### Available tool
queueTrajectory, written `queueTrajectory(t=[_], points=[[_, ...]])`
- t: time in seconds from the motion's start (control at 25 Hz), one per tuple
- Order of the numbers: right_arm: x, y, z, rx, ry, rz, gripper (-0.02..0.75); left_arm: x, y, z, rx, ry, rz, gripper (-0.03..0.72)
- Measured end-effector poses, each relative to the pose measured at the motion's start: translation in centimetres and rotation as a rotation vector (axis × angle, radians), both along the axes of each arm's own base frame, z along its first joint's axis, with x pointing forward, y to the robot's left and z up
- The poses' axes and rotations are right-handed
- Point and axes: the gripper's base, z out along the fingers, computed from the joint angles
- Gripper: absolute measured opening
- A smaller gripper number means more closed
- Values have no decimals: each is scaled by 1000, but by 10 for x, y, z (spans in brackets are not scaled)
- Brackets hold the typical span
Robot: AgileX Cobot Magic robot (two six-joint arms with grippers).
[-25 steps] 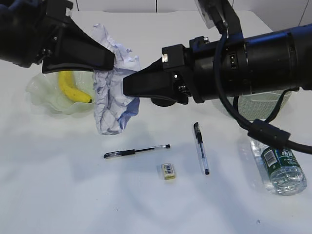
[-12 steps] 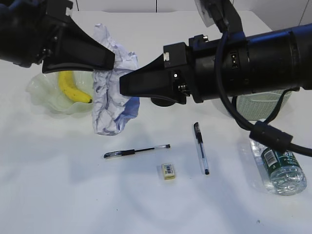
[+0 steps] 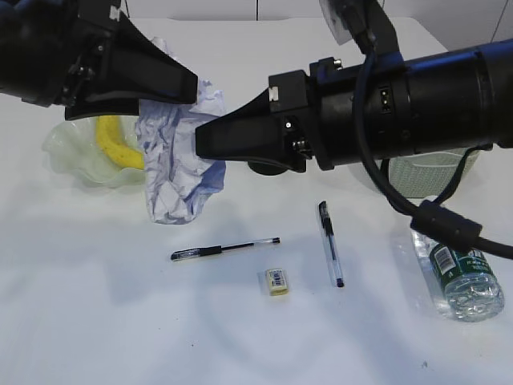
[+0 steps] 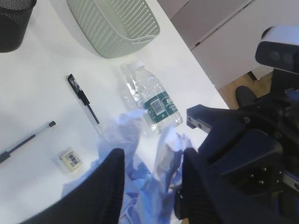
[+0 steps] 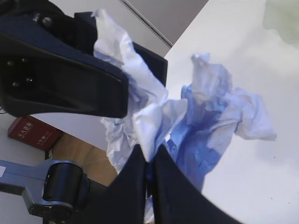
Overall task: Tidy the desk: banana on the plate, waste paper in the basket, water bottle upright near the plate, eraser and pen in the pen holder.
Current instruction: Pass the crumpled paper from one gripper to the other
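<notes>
Since a second ago, the left gripper (image 3: 189, 87) has opened about halfway, and the crumpled waste paper (image 3: 178, 164) hanging between the two grippers has shifted left, now covering the lower end of the banana (image 3: 115, 143) lying on the pale green plate (image 3: 64, 152). The right gripper (image 5: 148, 179) is clamped together on a fold of the paper. The left gripper's fingers (image 4: 108, 186) stand somewhat apart with paper bunched between them and touching both. On the desk (image 3: 120, 321) lie two pens, a black one (image 3: 225, 249) and a clear one (image 3: 330, 244), one eraser (image 3: 276, 281) just beside them, and one water bottle (image 3: 459, 277) on its side near one pale green basket (image 4: 114, 25). One black mesh pen holder (image 4: 14, 22) stands nearby.
</notes>
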Motion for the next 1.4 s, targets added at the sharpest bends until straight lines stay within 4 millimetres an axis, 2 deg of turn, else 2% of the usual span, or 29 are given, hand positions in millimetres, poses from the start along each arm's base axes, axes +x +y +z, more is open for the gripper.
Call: queueTrajectory(t=[0.2, 0.44, 0.6, 0.84, 1.08, 1.4], points=[[0, 0, 0, 1, 0, 2, 0, 0, 0, 0, 0, -2, 3, 336], [0, 0, 0, 1, 0, 2, 0, 1, 0, 0, 2, -6, 6, 490], [0, 0, 0, 1, 0, 2, 0, 1, 1, -1, 28, -18, 3, 556], [0, 0, 0, 1, 0, 2, 0, 2, 8, -3, 146, -101, 5, 569], [0, 0, 0, 4, 12, -2, 0, -1, 19, 7, 237, -223, 51, 558], [0, 0, 0, 5, 18, -3, 0, -6, 34, 14, 359, -293, 115, 548]])
